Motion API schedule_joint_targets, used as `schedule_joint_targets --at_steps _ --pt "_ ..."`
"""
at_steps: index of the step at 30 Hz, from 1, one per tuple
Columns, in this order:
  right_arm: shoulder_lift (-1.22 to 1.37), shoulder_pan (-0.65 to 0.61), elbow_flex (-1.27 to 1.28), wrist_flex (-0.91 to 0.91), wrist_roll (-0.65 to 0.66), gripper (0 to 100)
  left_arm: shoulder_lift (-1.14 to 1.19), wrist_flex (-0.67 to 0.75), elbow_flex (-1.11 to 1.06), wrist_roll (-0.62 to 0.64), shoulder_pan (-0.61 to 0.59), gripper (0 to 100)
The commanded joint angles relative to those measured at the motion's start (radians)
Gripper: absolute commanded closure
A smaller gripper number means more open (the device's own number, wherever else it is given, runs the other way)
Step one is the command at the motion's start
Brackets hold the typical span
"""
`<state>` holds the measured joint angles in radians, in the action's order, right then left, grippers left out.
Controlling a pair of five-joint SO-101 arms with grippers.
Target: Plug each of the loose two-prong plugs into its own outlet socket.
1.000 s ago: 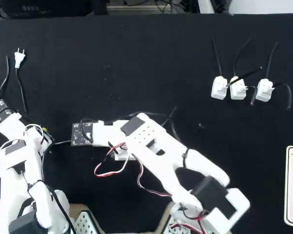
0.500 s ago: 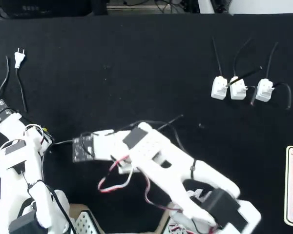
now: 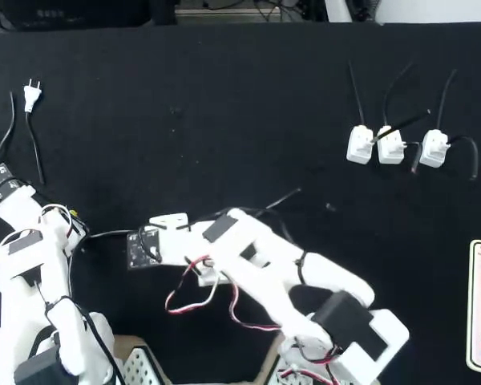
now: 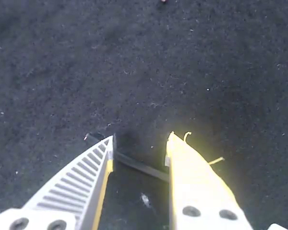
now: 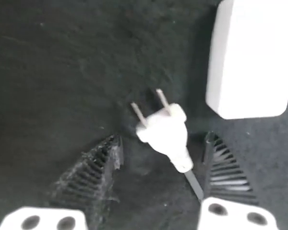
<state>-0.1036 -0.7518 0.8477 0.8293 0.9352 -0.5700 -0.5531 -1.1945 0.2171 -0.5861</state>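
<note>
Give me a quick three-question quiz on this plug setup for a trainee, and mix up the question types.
1. Multiple choice: how many white outlet sockets stand in the row at the far right of the table? A two, B three, C five.
2. True or false: the right gripper is open, with a two-prong plug lying between its fingers.
3. Fill in: in the high view, another loose plug lies near the table's far ___ corner.
Key: 1 B; 2 true; 3 left.
</note>
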Motion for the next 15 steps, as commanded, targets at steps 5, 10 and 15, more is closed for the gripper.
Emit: schedule_joint_targets --at_steps 5,10,15 --pt "-0.117 0.046 -0.022 -0.031 -0.055 73.7 -0.005 0.017 0.058 0.009 -0.002 82" --pt "-0.127 -0.002 0.039 -0.123 -0.098 73.7 -0.005 0.017 0.058 0.008 0.002 82" --pt "-0.139 0.002 0.056 -0.095 -0.069 73.7 -0.005 0.017 0.058 0.006 0.002 82"
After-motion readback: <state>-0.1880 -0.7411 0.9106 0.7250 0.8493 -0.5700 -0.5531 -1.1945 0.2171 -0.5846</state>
